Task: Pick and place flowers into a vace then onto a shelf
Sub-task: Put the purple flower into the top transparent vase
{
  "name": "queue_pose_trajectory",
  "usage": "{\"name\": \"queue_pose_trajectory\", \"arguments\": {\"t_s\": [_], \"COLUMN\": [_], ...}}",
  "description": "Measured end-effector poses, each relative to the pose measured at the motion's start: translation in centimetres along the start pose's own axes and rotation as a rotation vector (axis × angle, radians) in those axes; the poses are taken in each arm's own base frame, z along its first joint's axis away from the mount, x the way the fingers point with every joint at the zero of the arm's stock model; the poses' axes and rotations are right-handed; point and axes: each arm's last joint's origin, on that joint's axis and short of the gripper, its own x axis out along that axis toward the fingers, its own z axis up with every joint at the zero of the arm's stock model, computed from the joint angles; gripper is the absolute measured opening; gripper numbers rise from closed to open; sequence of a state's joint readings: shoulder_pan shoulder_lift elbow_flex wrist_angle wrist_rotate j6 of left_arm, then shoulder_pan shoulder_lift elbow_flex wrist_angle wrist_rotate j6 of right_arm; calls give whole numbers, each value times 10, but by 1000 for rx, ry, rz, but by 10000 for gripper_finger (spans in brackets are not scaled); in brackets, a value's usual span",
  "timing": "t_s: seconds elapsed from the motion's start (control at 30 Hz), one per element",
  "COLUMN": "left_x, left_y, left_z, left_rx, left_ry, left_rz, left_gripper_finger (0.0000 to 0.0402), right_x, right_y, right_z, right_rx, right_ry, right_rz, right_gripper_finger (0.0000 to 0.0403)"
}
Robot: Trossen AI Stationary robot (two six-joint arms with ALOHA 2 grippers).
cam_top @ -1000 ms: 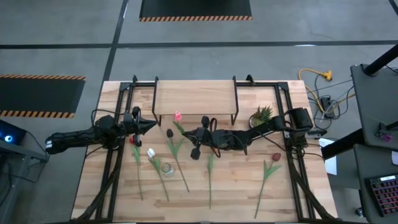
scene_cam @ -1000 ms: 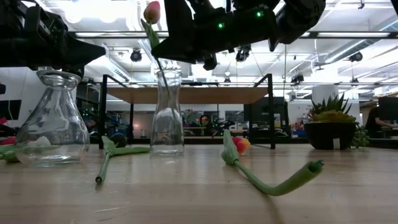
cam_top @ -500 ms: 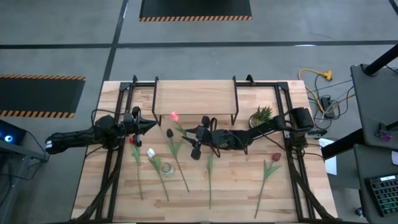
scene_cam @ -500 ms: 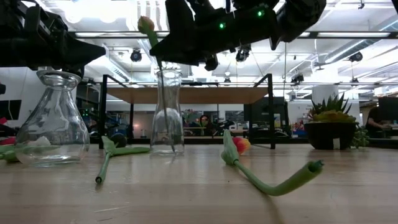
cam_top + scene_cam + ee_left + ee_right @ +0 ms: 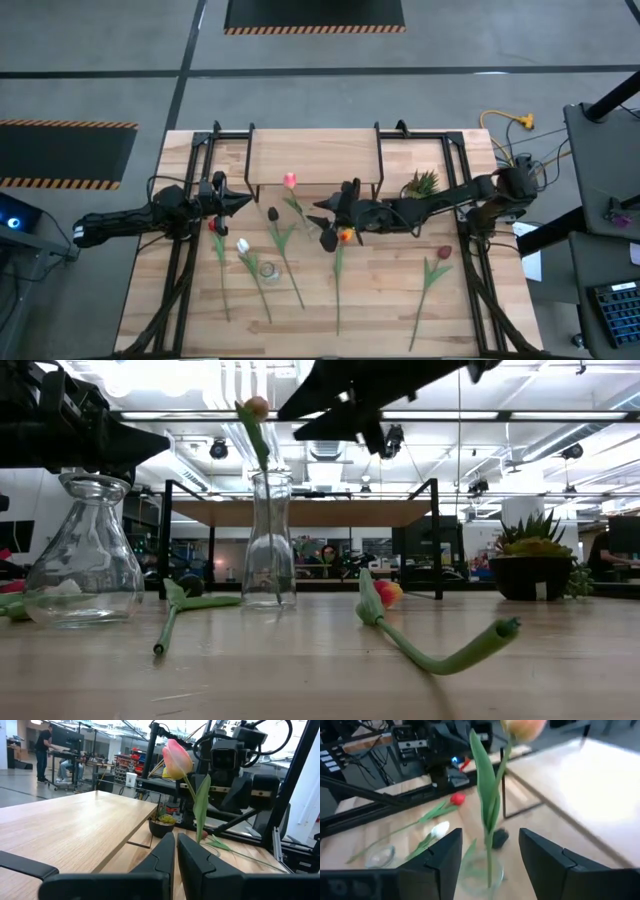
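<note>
**Pink tulip standing in the slim vase, right gripper partly open behind it**

The pink tulip (image 5: 289, 181) is standing in the narrow glass vase (image 5: 270, 540), its stem leaning against the rim and its head (image 5: 256, 407) tipping out above the neck. It looks light and limp, so the mid-stem below the leaf is probably the safest place to pinch; the head would likely crush. The vase is likely the hard part: smooth glass, tall, probably slippery and easy to tip, best taken round the waist with a gentle squeeze.

The other flowers are lying flat on the table (image 5: 380, 300): a red one (image 5: 212, 226), a white one (image 5: 242, 245), a dark one (image 5: 272, 213), an orange-yellow one (image 5: 345, 236) and a maroon one (image 5: 444, 252). A squat glass vase (image 5: 267, 269) is standing among them.

The right gripper (image 5: 487, 857) is hanging just behind the vase, fingers partly open and holding nothing. The left gripper (image 5: 176, 851) is waiting at the table's left side, fingers pressed together, empty. The shelf (image 5: 312, 155) is sitting bare beyond the vase.
</note>
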State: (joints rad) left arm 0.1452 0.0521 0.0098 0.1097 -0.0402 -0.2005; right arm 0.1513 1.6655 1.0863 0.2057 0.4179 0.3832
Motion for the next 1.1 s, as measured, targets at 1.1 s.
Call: {"name": "queue_pose_trajectory", "arguments": {"t_s": [1.1], "left_x": [0], "left_y": [-1], "left_z": [6], "left_rx": [-2], "left_ry": [-52], "left_rz": [-10], "left_gripper_finger": [4], "right_x": [-114], "right_y": [43], "right_z": [-68], "right_rx": [555], "right_ry": [715], "right_rz": [-210], "right_gripper_finger": [128]}}
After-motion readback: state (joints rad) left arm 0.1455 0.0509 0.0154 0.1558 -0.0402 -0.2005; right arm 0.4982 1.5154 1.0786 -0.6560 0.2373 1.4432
